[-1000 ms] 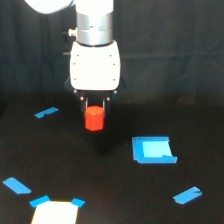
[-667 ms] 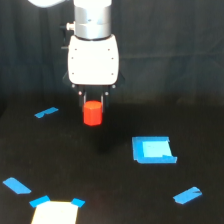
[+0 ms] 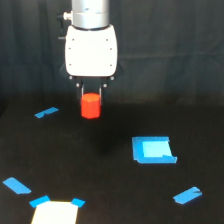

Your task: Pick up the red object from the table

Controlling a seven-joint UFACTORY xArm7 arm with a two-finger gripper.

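The red object is a small orange-red chunky block hanging in the air above the black table. My gripper is shut on its upper part, with thin dark fingers on either side of it. The white gripper body and arm rise above it at the top centre of the exterior view. A faint shadow lies on the table below the block.
Blue tape strips lie on the table: one at the exterior view's left, one at lower left, one at lower right. A blue-bordered square sits right of centre. A pale patch with blue corners is at the bottom.
The gripper has risen with the red object held in it, lifting it farther from the table and slightly toward the exterior view's left.
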